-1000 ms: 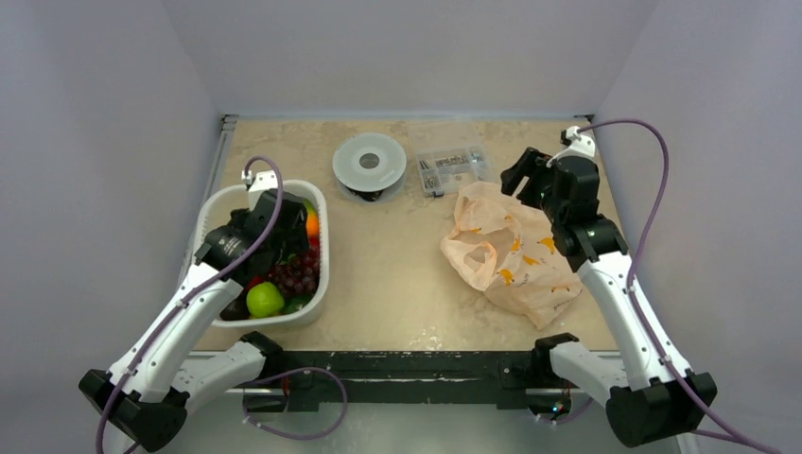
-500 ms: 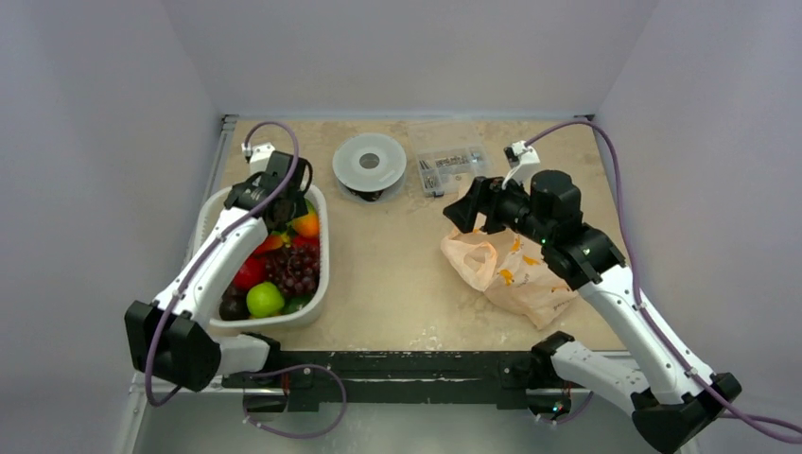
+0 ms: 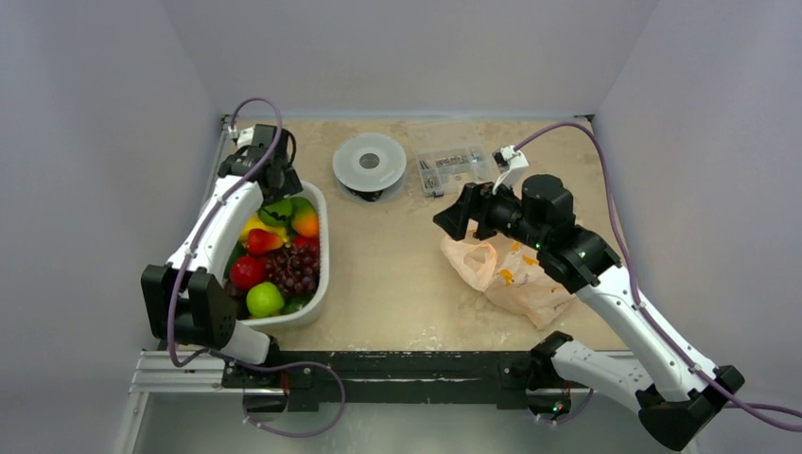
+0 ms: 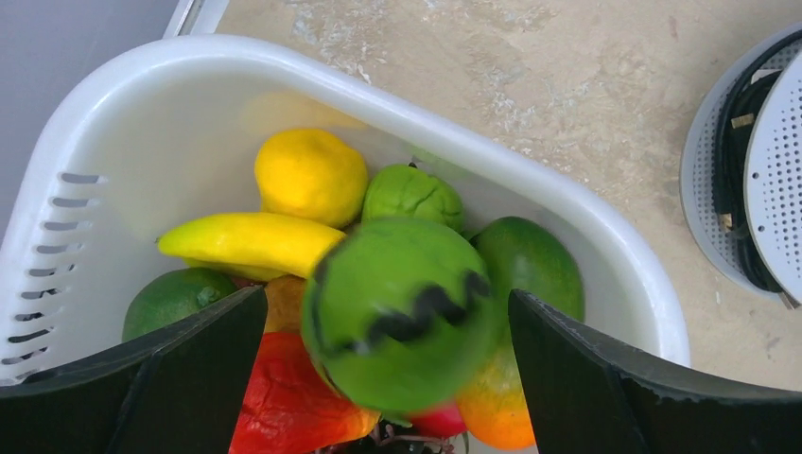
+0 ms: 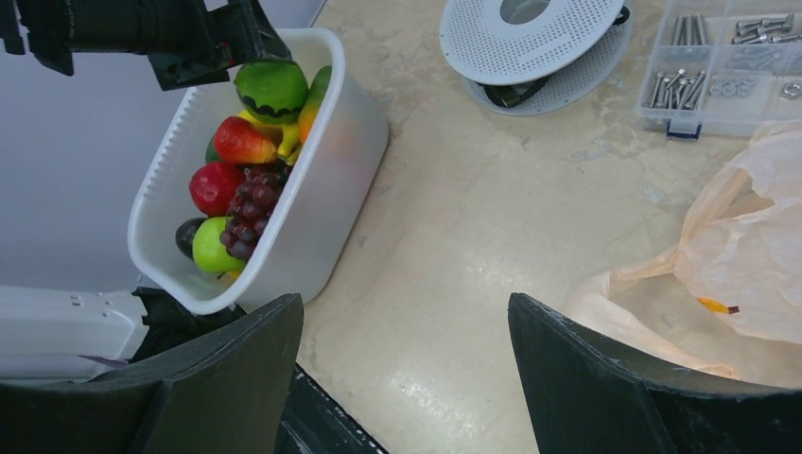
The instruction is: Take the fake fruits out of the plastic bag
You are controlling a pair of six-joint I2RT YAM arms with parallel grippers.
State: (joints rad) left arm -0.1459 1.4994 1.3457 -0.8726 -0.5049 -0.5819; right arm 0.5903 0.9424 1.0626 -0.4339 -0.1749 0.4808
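The fake fruits fill a white basket (image 3: 322, 274) at the left: a lemon (image 4: 310, 175), a banana (image 4: 251, 241), a green-to-orange mango (image 4: 530, 260), a red pepper-like piece (image 4: 284, 388), grapes (image 3: 295, 270) and a green apple (image 3: 265, 299). My left gripper (image 4: 386, 303) hangs open over the basket's far end. A blurred green fruit with a black zigzag (image 4: 402, 312) sits between its fingers, with gaps on both sides. The pale-peach plastic bag (image 3: 520, 270) lies crumpled at the right. My right gripper (image 3: 454, 219) is open and empty above the table, just left of the bag (image 5: 747, 255).
A grey perforated spool (image 3: 369, 163) and a clear box of small parts (image 3: 452, 168) stand at the back centre. The basket (image 5: 312, 208) also shows in the right wrist view, with bare table between it and the bag.
My left arm has swung from over the basket's middle to its far end, and the green fruit now shows among the others. My right gripper has moved left, from over the bag's back edge to the bag's left edge.
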